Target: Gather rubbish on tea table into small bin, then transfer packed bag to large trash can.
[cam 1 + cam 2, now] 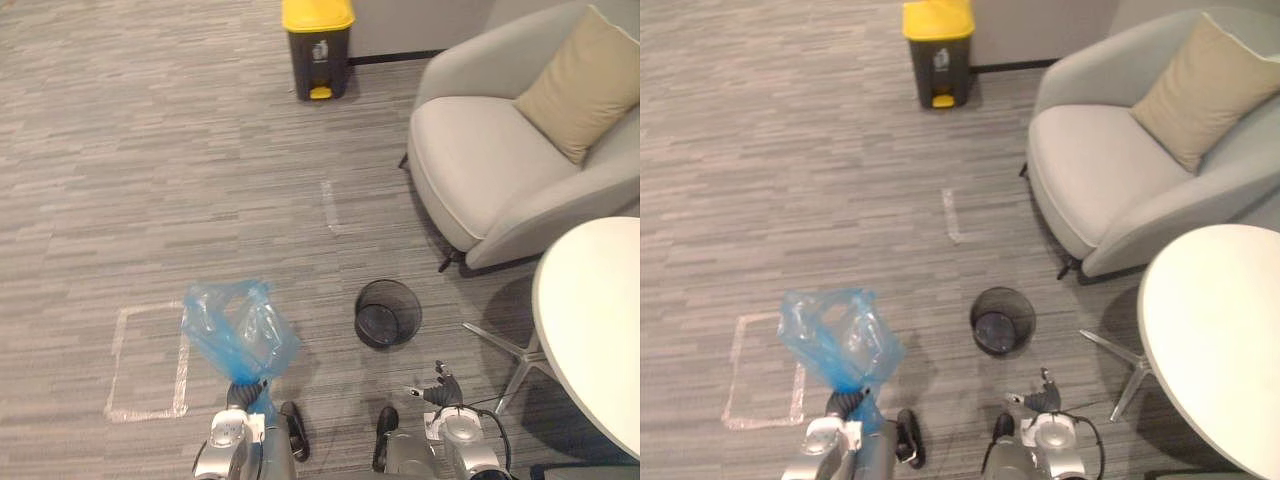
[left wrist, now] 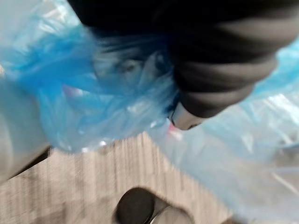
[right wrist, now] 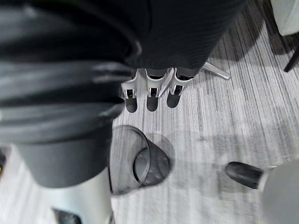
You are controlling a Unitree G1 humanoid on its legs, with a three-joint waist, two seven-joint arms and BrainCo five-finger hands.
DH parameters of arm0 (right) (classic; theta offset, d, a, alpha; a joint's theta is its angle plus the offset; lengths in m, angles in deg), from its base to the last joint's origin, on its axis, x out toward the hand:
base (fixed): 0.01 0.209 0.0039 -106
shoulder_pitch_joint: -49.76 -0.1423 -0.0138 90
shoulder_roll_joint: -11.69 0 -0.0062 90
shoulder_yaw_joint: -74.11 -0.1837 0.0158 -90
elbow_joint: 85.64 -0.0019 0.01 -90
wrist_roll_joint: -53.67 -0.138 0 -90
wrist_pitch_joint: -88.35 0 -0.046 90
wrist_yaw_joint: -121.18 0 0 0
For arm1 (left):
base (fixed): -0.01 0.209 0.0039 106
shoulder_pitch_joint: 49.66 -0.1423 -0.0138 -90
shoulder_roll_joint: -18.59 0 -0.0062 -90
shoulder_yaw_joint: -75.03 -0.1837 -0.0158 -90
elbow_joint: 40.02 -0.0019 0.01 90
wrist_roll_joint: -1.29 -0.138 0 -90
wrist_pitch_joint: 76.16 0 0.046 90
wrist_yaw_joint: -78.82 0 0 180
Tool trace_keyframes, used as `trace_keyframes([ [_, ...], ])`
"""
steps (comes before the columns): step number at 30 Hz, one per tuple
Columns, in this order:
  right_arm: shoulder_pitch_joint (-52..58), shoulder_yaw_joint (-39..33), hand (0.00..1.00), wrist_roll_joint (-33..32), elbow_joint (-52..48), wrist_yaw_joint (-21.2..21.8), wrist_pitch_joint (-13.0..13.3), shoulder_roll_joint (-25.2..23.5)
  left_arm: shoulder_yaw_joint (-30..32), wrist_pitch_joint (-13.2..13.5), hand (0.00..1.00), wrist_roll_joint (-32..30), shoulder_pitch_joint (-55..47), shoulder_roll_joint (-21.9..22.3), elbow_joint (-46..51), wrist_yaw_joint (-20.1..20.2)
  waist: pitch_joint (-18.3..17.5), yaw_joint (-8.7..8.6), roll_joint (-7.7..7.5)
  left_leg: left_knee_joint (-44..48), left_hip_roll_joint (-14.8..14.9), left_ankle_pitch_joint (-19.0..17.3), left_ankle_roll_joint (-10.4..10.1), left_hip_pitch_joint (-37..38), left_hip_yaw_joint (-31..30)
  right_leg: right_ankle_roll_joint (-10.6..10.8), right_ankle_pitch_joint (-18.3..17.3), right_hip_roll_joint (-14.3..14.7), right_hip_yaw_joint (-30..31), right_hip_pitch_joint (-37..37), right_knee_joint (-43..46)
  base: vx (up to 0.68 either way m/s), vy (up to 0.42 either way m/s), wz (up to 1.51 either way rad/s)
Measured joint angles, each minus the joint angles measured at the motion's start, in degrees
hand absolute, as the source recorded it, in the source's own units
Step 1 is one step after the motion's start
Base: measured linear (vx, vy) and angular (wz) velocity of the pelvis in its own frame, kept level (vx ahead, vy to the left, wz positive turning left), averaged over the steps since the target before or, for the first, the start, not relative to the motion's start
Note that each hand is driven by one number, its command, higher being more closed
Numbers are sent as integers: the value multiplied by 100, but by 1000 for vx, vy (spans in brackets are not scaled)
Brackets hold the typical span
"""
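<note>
A blue plastic bag [image 1: 237, 335] stands bunched up above my left hand [image 1: 247, 393], which is shut round the bag's neck low in the left eye view. In the left wrist view the blue bag [image 2: 84, 98] wraps close around the hand's dark cover. The small black mesh bin [image 1: 387, 313] stands on the carpet to the right of the bag, with no liner in it. My right hand [image 1: 440, 385] hangs just right of the bin, holding nothing, and its fingers [image 3: 149, 95] are held open on the near side of the bin [image 3: 140, 161]. The large dark trash can [image 1: 318, 45] with a yellow lid stands far ahead, lid closed.
A grey armchair [image 1: 480, 150] with a tan cushion [image 1: 578, 85] stands at the right. A round white table [image 1: 595, 320] on metal legs is at the lower right. Tape marks [image 1: 145, 360] lie on the carpet at the left.
</note>
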Motion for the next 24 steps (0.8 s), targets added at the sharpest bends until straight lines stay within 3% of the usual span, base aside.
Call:
trace_keyframes([
  [5,-43,19,0,24,295,28,-28,-13,-11,-9,100,-76,-181,-17,-104,4,-44,6,-17,-104,-302,-137,96,107,-105,202,-116,-198,-21,173,-24,-27,100,25],
  [7,-30,22,0,26,300,30,-51,-24,-10,-13,100,-77,-188,-29,-101,9,-55,-22,-133,-48,-488,-212,186,107,-64,289,-491,-412,82,23,307,37,106,27],
  [9,5,26,0,31,387,39,-84,-32,-5,-19,100,-77,-223,-75,-103,2,-77,-20,-202,548,-486,-657,316,22,-103,459,-777,-608,249,-117,1049,115,69,22],
  [10,29,26,0,33,431,53,-107,-58,-38,-33,100,-77,-278,-129,-99,-6,-125,-74,-306,594,-589,-778,326,50,-167,301,-767,-691,486,-281,1562,140,41,24],
  [12,50,32,0,31,472,69,-108,-58,-94,-43,100,-77,-272,-149,-72,-17,-113,-104,-310,500,-608,-840,363,240,-275,-195,-402,-695,948,-792,2708,151,75,21],
  [13,24,22,0,19,463,76,-83,-77,-100,-49,100,-76,-288,-172,-67,-25,-67,-122,-236,390,-583,-863,371,424,-396,-71,-623,-515,1161,-996,3016,219,55,26],
  [15,-7,42,0,22,500,80,-78,-78,-101,-48,100,-72,-263,-183,-61,-29,-96,-159,-288,136,-583,-870,365,702,-504,-94,-909,-151,1165,-1140,2893,263,-8,31],
  [17,-43,36,0,14,564,80,-78,-59,-74,-49,100,-72,-218,-183,-63,-37,-89,-186,-282,-110,-578,-896,321,970,-570,-170,-892,199,894,-1315,2299,301,-44,20],
  [18,-81,34,0,14,565,80,-77,-45,-41,-49,100,-73,-208,-182,-68,-39,-72,-206,-263,-230,-579,-908,303,1125,-576,-233,-742,367,763,-1381,1773,427,-64,18],
  [20,-52,2,0,12,555,81,-76,-42,52,-49,100,-73,-195,-177,-80,-39,-67,-311,-270,-301,-637,-984,124,1363,-647,-402,-89,589,738,-1361,815,427,-76,42],
  [21,-51,-62,0,15,513,79,-70,3,52,-48,100,-78,-146,-122,-139,-40,-65,-403,-180,-302,-574,-1092,-3,1533,-888,-650,361,698,786,-1200,758,416,-86,54],
  [23,-100,-174,0,22,503,78,-75,39,37,-26,100,-88,-68,-92,-142,-20,-81,-376,-27,-382,-458,-1049,-98,1589,-922,-705,185,722,591,-1115,846,511,-106,40],
  [24,-128,-220,0,21,515,82,-81,36,39,-26,100,-87,-20,-70,-140,-20,-70,-368,-1,-273,-430,-942,-276,1594,-883,-719,56,712,541,-1077,952,468,-115,28],
])
